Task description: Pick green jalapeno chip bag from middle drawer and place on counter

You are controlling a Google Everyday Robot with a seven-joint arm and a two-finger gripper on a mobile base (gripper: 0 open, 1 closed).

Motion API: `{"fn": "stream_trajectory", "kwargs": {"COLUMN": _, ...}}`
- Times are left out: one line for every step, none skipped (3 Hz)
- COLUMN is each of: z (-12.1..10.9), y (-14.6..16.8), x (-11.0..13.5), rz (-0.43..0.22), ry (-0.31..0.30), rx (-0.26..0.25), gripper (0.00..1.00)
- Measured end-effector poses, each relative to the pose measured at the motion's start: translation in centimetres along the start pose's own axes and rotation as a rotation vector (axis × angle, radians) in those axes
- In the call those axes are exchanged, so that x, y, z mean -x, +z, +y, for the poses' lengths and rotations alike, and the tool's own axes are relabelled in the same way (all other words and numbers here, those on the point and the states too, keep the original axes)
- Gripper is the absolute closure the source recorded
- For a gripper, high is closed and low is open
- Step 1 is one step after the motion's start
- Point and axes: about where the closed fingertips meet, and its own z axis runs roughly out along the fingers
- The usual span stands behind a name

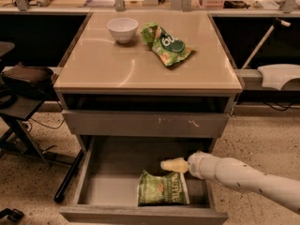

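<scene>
The olive-green jalapeno chip bag lies flat in the open middle drawer, near its front right, with its white end band to the right. My gripper reaches in from the right on a white arm. It hovers just above the bag's back edge and holds nothing. The beige counter tops the cabinet above.
A white bowl and a brighter green bag with a round logo sit on the counter's back half. A closed, scratched drawer front overhangs the open drawer. A black chair stands at left and a white object at right.
</scene>
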Motion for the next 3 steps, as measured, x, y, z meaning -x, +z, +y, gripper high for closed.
{"fn": "stream_trajectory", "kwargs": {"z": -0.9, "y": 0.3, "x": 1.7, "rz": -0.063, "ry": 0.002, "rx": -0.040, "gripper": 0.00}}
{"fn": "stream_trajectory", "kwargs": {"z": 1.7, "y": 0.7, "x": -0.9, "rz": -0.057, "ry": -0.004, "rx": -0.004, "gripper": 0.00}}
{"fn": "stream_trajectory", "kwargs": {"z": 4.6, "y": 1.5, "x": -4.1, "rz": -0.104, "ry": -0.047, "rx": 0.035, "gripper": 0.00}}
